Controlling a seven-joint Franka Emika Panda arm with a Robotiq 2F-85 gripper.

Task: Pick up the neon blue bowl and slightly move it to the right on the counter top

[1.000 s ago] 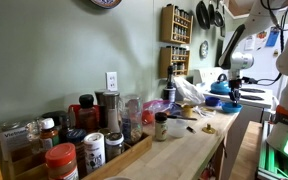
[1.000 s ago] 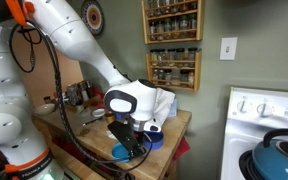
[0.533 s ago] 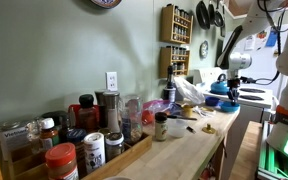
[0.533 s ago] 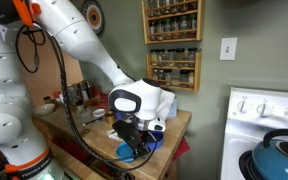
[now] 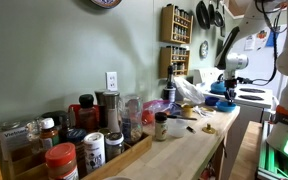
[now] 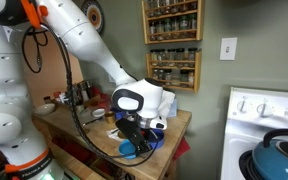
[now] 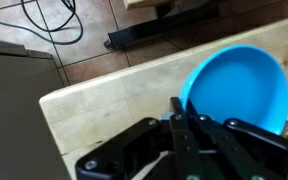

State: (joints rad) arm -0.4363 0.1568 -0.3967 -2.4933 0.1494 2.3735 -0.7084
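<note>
The neon blue bowl [image 7: 239,85] is at the near end of the light wooden counter top [image 7: 94,95]. My gripper [image 7: 184,118] is shut on the bowl's left rim, with one finger inside and one outside. In both exterior views the bowl [image 6: 136,149] [image 5: 225,103] hangs just at or above the counter top [image 6: 180,121] [image 5: 184,145] under the gripper [image 6: 134,137]. Whether it touches the wood I cannot tell.
Spice jars and bottles [image 5: 84,145] crowd the counter's other end. A white crumpled bag [image 5: 190,92] lies near the bowl. A spice rack [image 6: 172,45] hangs on the wall. A white stove [image 6: 269,110] with a blue kettle [image 6: 282,148] stands beyond the counter edge.
The gripper has carried the blue bowl a little to the right along the counter end in an exterior view. Nothing else has moved.
</note>
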